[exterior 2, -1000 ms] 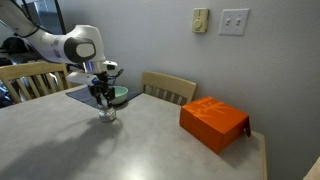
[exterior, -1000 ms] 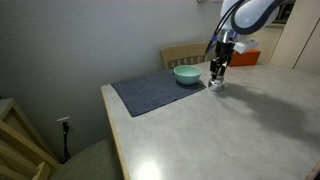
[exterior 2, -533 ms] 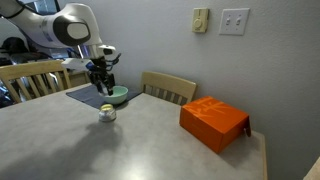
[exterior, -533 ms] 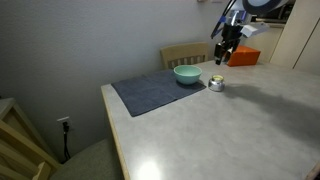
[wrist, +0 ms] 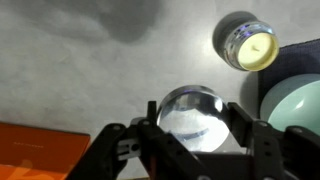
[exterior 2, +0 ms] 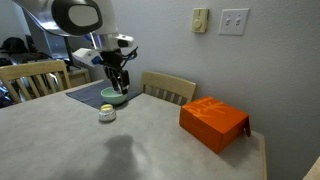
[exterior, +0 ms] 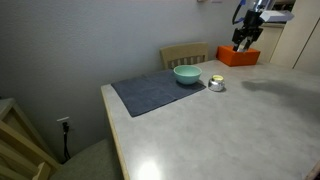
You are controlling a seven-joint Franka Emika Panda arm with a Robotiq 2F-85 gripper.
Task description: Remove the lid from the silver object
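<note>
The silver object, a small shiny metal pot with a yellowish inside, stands open on the table in both exterior views (exterior: 216, 83) (exterior 2: 107, 114) and in the wrist view (wrist: 247, 44). My gripper (wrist: 197, 120) is shut on the lid (wrist: 193, 117), a round silver cap held between the fingers. The gripper is raised well above the table in both exterior views (exterior: 243, 38) (exterior 2: 120, 80), up and away from the pot. The lid is too small to make out in the exterior views.
A teal bowl (exterior: 187, 74) (exterior 2: 114, 97) (wrist: 296, 105) sits on a dark grey mat (exterior: 150, 92) next to the pot. An orange box (exterior: 238, 56) (exterior 2: 213, 123) (wrist: 40, 150) lies on the table. Wooden chairs (exterior 2: 168, 88) stand at the table's edge.
My gripper has risen from the pot with the lid in it, moving up and away. The pot stays on the table, now open.
</note>
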